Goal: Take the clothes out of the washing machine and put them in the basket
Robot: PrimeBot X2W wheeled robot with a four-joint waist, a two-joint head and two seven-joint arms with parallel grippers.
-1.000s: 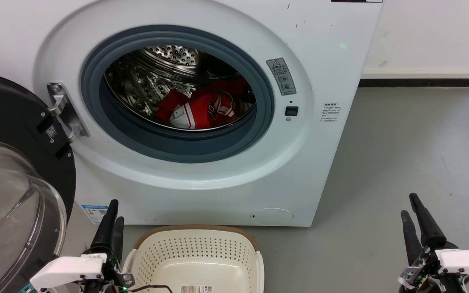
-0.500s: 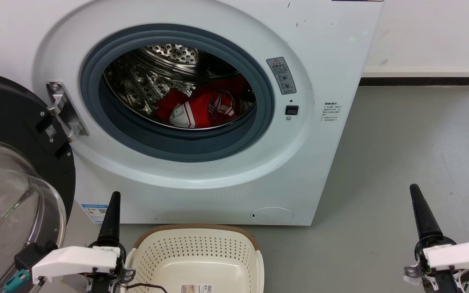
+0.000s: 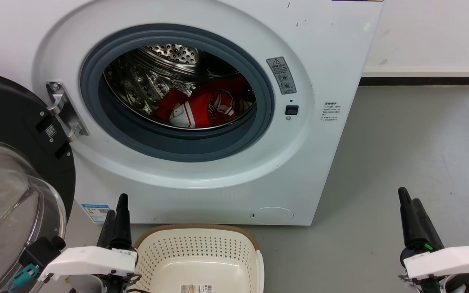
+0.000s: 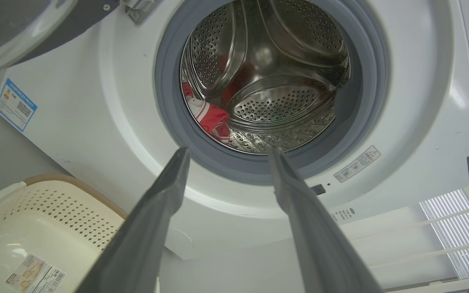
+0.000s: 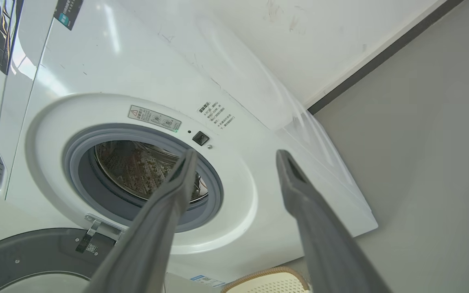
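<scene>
Left wrist view peers past clothes (image 4: 212,118) into the washing machine (image 4: 108,101), head view adds swung-open door (image 3: 10,118), basket (image 3: 193,246) below, left end effector (image 4: 226,151) and right end effector (image 5: 236,152) released

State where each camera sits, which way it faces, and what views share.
Head view: on the head, looking forward and down at the washing machine, clothes in its drum, basket; left hand and right hand at bottom.
Left wrist view: low, tilted up into the drum between its own fingers.
Right wrist view: low, from the right, facing the machine's front; own fingers.
Shared: all show the drum opening and basket.
</scene>
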